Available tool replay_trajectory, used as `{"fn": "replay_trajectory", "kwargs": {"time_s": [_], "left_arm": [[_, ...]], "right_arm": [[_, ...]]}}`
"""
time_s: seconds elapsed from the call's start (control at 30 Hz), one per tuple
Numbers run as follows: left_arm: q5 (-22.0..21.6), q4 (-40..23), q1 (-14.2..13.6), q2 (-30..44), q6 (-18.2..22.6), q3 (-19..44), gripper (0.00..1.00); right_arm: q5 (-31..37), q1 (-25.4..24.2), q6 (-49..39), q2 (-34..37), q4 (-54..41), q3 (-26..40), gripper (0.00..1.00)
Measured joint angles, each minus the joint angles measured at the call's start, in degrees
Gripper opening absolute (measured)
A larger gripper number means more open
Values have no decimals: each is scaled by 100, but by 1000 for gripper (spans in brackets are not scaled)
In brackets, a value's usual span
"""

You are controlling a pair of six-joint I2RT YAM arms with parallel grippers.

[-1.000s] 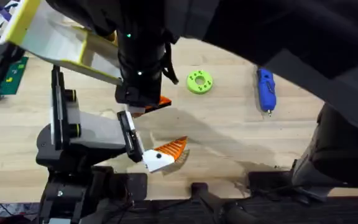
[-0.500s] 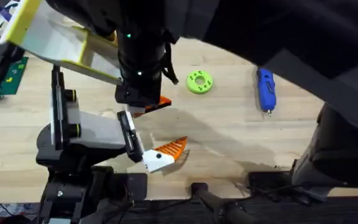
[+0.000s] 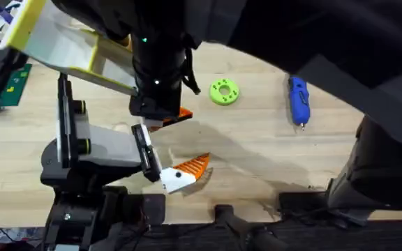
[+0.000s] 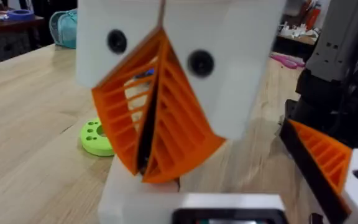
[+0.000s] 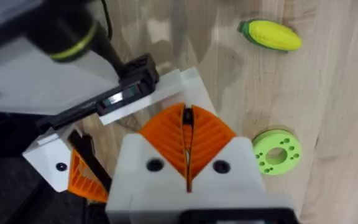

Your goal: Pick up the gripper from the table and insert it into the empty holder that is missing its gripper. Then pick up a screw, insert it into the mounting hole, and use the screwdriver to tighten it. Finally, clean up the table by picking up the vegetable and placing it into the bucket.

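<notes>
Gripper (image 3: pixel 182 171), the small white block with the orange ribbed fin, sits at the end of the holder (image 3: pixel 107 146), against its black clamp face near the front edge of the wooden surface (image 3: pixel 257 139). In the left wrist view the same piece shows as an orange fin on a white base (image 4: pixel 328 165) beside dark clamp parts. The holder's light grey arm runs from its upright black bar with yellow-green knobs toward the middle of the surface.

The left tool (image 4: pixel 151 124) is the holder itself, standing open, and it hangs above the surface. The right tool (image 5: pixel 187 140) is closed on a small dark screw, its pads meeting along a thin line, just above the holder's grey arm; a piece of its orange pad shows under the dark arm in the overhead view.

A bright green round disc with holes (image 3: pixel 224 91) lies on the surface beyond the holder's tip. The blue screwdriver (image 3: pixel 298 100) lies well to the right of the disc, silver tip pointing toward the front edge. The toy corn cob (image 5: pixel 270 34) lies on the wood, apart from the disc.
</notes>
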Motion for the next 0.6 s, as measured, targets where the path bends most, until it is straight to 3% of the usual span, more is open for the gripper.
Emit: {"fn": "replay_trajectory", "kwargs": {"time_s": [0.13,0.17,0.27,0.37,0.6], "left_arm": [[0,0,0,0,-2,0,988],[0,0,0,0,1,0,988],[2,0,0,0,4,0,988],[10,0,0,0,4,0,988],[15,0,0,0,4,0,988]], "right_arm": [[0,0,5,0,0,0,22],[0,0,21,0,0,0,110],[7,0,13,0,-4,-9,578],[80,-28,-28,0,-46,-13,958],[87,-52,-24,-1,-44,-20,995]]}}
